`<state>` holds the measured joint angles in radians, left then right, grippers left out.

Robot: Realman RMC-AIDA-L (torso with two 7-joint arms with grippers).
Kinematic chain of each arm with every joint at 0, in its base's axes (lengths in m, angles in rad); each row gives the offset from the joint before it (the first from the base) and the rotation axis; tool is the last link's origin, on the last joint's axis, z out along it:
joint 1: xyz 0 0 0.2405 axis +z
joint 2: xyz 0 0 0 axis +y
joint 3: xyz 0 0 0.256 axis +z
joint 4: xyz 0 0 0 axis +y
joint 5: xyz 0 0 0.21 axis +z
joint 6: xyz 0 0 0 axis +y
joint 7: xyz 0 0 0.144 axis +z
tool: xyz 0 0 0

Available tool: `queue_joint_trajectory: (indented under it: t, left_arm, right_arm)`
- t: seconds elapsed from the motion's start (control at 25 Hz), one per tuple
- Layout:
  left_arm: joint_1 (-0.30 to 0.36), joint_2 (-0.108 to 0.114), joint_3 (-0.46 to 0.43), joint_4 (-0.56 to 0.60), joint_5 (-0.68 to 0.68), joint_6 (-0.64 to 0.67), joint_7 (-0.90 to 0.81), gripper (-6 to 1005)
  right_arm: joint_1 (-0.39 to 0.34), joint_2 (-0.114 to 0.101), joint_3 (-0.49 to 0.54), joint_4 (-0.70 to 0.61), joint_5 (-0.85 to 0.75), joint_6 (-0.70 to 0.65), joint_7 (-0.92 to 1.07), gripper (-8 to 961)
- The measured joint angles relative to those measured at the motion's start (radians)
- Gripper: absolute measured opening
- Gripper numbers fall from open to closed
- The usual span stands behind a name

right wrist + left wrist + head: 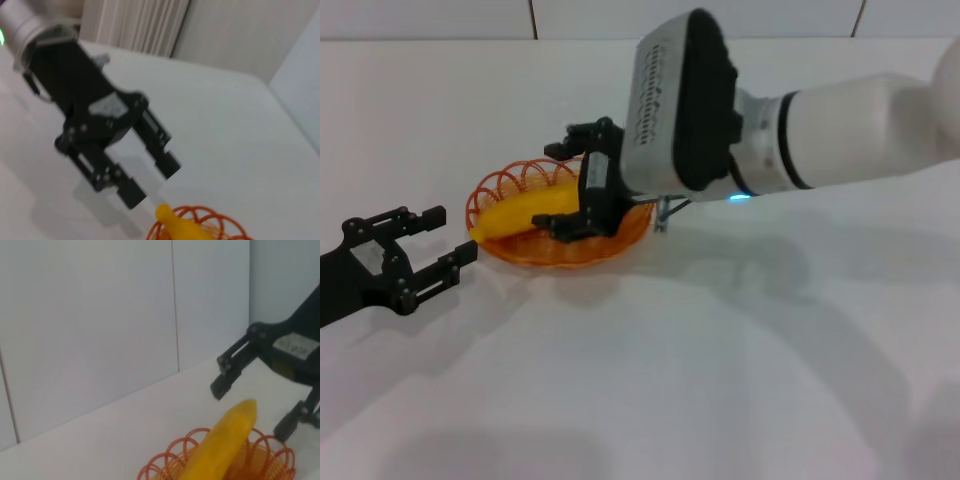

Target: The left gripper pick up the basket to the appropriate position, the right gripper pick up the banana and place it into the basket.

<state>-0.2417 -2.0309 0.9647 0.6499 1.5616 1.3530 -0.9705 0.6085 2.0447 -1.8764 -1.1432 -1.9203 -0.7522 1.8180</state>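
Note:
The orange wire basket [517,181] rests on the white table, left of centre in the head view. Inside it lies the yellow banana [525,212], with one end over the left rim. My right gripper [550,190] hangs over the basket's right half, open, one finger on each side of the banana's right end. In the left wrist view that gripper [253,409] stands behind the banana [220,445] and basket [172,460], with clear gaps at both fingers. My left gripper [453,234] hangs open above the table just left of the basket, holding nothing.
In the right wrist view the left gripper [150,182] shows beyond the banana tip [172,222] and the basket rim [220,220]. A tiled wall [440,18] runs along the table's far edge. The white tabletop [700,380] stretches bare toward the front and right.

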Motion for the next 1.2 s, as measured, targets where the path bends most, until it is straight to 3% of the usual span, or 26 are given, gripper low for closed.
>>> queue_joint_trajectory:
  t: [0.32, 0.48, 0.64, 1.2]
  left_arm:
    - [0.004, 0.002, 0.0, -0.003, 0.0, 0.0, -0.008, 571]
    - [0.012, 0.002, 0.0, -0.003, 0.0, 0.0, -0.012, 571]
    - [0.026, 0.003, 0.0, -0.003, 0.0, 0.0, -0.013, 571]
    - [0.029, 0.004, 0.0, -0.003, 0.005, -0.006, -0.02, 571]
  right_arm:
    - [-0.144, -0.001, 0.175, -0.1, 0.058, -0.183, -0.091, 782]
    - [-0.186, -0.002, 0.314, -0.048, 0.199, -0.343, -0.231, 782]
    - [-0.189, -0.004, 0.465, 0.073, 0.244, -0.461, -0.302, 782]
    - [-0.18, -0.006, 0.543, 0.296, 0.236, -0.443, -0.383, 774]
